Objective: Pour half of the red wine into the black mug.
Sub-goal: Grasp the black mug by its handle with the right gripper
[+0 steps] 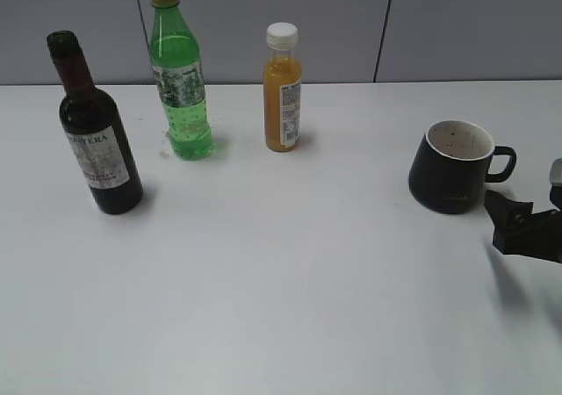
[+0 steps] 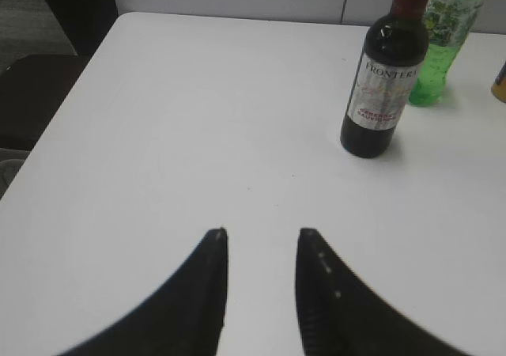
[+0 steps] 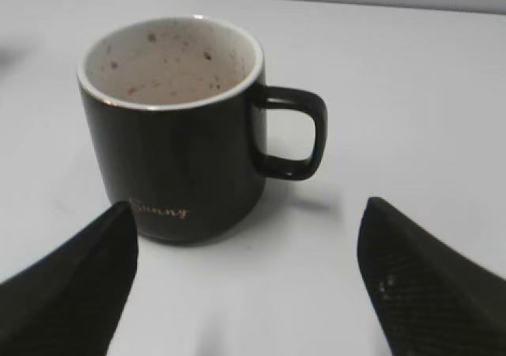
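Right gripper (image 3: 245, 281) is sitting with its jaws spread wide, nothing between them, two black wedge-shaped fingers (image 3: 71, 285) with a fine woven texture showing on the right one. It is hanging low over the table (image 1: 307, 272), angled toward the black mug (image 3: 178, 126), which is standing upright just ahead of the fingertips and apart from them, roughly centred toward the left finger, its loop handle pointing to the right in the wrist view. Mug is tapered, glossy-to-matte black outside with small gold script near the base, white rim, white inside with dark speckles. In the exterior view only a bit of the right gripper is showing at the right edge, just in front of the mug. Left gripper (image 2: 262, 233) is holding its jaws partly open, gripping nothing, two curved black fingers tapering to thin tips over bare white tabletop. The wine bottle (image 2: 383, 79) is standing upright well ahead of it and to the right, dark glass, long neck, pale paper label, no cap visible on it in the exterior view. A green plastic bottle (image 1: 180, 79) with a yellowish cap is standing just behind it to the right, and a small orange juice bottle (image 1: 283, 88) with a white cap further right. Wine bottle and mug are sitting well apart, on opposite sides of the table.
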Controlling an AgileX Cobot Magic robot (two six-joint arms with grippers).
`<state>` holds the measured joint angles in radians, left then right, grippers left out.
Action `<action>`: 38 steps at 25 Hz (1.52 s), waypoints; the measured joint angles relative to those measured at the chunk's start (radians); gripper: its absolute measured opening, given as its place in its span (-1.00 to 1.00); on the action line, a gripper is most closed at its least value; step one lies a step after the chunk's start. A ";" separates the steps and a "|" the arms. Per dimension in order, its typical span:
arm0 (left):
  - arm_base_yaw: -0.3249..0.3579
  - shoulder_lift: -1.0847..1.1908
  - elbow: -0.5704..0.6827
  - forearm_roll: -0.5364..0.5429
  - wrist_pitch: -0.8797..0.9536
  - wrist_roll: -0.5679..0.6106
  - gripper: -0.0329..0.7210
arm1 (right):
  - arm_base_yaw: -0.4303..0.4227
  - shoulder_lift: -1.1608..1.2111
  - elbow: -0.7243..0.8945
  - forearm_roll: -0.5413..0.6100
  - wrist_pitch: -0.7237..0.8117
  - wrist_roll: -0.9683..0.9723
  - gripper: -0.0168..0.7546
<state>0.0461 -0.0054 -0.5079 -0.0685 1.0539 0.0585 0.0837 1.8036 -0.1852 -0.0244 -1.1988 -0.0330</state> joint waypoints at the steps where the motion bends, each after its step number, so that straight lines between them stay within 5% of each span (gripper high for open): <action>1: 0.000 0.000 0.000 0.000 0.000 0.000 -0.32 | -0.005 0.007 -0.002 0.001 0.000 0.000 0.77; 5: 0.000 0.000 0.000 0.000 0.000 0.000 -0.32 | -0.071 0.014 -0.008 -0.056 -0.005 0.003 0.77; 13: 0.000 0.000 0.000 0.001 0.000 0.000 -0.32 | -0.333 0.045 -0.104 -0.397 -0.011 0.044 0.77; 38: 0.000 0.000 0.000 0.001 0.000 0.000 -0.32 | -0.343 0.283 -0.350 -0.474 -0.013 0.089 0.77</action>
<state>0.0461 -0.0054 -0.5079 -0.0679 1.0539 0.0585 -0.2593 2.0863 -0.5352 -0.4982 -1.2115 0.0558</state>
